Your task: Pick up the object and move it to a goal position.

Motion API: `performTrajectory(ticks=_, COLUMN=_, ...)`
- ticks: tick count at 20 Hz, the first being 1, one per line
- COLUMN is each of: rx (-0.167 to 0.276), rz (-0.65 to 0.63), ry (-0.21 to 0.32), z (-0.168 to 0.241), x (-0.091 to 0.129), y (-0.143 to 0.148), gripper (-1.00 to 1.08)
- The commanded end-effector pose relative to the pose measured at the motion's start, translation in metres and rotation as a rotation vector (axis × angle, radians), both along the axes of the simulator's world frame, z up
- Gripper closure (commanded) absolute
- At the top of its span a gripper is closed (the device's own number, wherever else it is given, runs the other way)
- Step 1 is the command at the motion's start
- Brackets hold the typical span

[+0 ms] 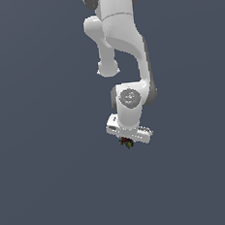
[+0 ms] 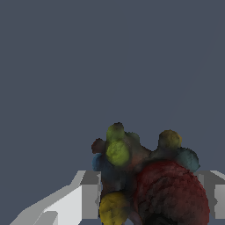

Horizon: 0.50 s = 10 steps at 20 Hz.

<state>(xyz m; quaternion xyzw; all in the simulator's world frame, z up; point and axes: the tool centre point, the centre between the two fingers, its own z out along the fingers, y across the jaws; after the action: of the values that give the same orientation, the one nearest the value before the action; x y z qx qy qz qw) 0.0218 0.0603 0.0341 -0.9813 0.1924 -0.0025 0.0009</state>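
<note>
Jaws pinch the clump (image 2: 149, 184) from both sides, one finger (image 2: 90, 195) flush against it. It hangs right under the gripper (image 1: 127, 141), tucked in so it should stay put in transit.

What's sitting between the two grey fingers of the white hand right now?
The small dark lumpy clump with red, yellow, green and blue patches fills the gap between the hand's fingers; the wrist view shows it best.

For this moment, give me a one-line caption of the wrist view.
Lumpy multicoloured clump sits between the gripper fingers, against a plain grey background.
</note>
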Motion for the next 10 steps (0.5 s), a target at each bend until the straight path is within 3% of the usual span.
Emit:
performTrajectory(ticks=1, rx=-0.001, rz=0.0, ry=0.005, z=-0.0044, x=-0.0017, y=-0.0001, gripper=1.08)
performTrajectory(ticks=10, rx=0.001, rz=0.001, ry=-0.002, z=0.0014, x=0.001, y=0.0011, gripper=1.08)
